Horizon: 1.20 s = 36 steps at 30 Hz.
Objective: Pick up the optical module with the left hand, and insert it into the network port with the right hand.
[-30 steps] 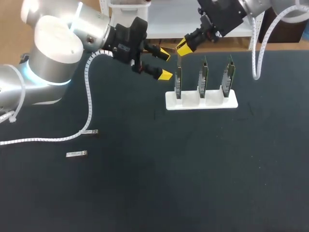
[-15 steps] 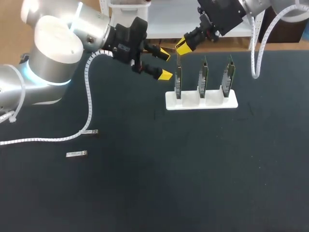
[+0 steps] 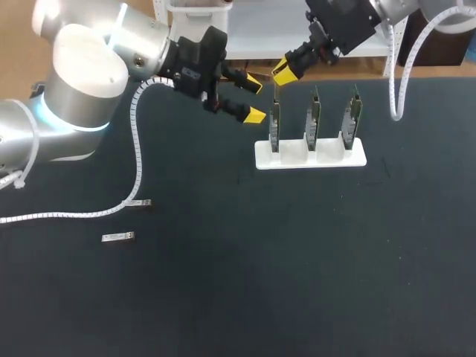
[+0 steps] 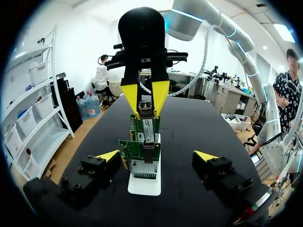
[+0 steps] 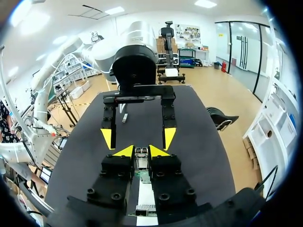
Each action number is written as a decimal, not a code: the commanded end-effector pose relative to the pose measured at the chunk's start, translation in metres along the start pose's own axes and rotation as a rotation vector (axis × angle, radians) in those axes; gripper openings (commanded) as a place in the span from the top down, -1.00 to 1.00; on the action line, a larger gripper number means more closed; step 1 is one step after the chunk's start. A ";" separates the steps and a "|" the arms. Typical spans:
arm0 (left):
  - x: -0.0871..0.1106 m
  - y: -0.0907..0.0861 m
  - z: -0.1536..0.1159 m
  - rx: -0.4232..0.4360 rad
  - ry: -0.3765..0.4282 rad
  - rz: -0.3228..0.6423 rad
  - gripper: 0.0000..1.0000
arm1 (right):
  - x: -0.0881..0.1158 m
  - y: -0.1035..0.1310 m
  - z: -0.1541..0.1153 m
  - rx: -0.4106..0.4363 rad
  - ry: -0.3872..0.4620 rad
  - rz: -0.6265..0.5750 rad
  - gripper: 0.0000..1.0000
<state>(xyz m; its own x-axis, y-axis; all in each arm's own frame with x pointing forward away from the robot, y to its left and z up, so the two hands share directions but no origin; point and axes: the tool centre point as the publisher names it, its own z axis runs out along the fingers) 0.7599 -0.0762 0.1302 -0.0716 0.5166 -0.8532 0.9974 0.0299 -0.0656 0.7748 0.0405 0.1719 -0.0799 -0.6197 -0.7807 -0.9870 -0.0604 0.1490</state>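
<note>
**1. Right gripper** (image 3: pixel 282 72). Upper middle of the head view, on the arm that enters from the upper right corner. Its 2 yellow fingertips are clamped from 2 sides on the optical module (image 4: pixel 145 109).

**2. Optical module.** Small silver block, held upright between those fingertips. It sits directly over the leftmost card (image 3: pixel 274 126). Its lower end is at that card's top edge. The pictures do not show whether it is seated in a port.

**3. Network cards** (image 3: pixel 314 123). 3 green boards stand upright and side by side, right of centre in the upper half of the head view. They are slotted into 1 white stand (image 3: pixel 310 154).

**4. Left gripper** (image 3: pixel 253 98). Upper centre-left of the head view, just left of the leftmost card, on the arm that enters from the left edge. Its fingers are spread wide and grasp nothing. In the left wrist view the row of cards and the stand lie ahead of it, between its 2 tips but touching neither.

**5. Spare module** (image 3: pixel 117 237). Small silver piece lying flat on the table (image 3: pixel 297 260), in the lower left of the head view and well apart from the stand.

**6. Second silver piece** (image 3: pixel 144 202). Lies just above and to the right of item 5, beside the bend of the white cable conduit (image 3: pixel 137 149) that hangs from the left arm.
</note>
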 end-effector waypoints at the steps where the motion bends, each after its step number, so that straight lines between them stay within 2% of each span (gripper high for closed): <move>1: -0.001 0.001 0.001 0.002 0.005 -0.002 -1.00 | 0.000 0.002 0.001 0.005 -0.001 -0.003 1.00; 36: -0.001 0.001 0.001 0.002 0.005 -0.002 -1.00 | 0.011 0.001 0.008 0.033 0.014 0.001 1.00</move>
<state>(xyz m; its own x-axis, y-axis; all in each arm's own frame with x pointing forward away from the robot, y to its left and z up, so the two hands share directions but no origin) 0.7599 -0.0762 0.1302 -0.0716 0.5166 -0.8533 0.9974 0.0298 -0.0656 0.7746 0.0409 0.1600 -0.0777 -0.6314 -0.7715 -0.9904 -0.0400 0.1325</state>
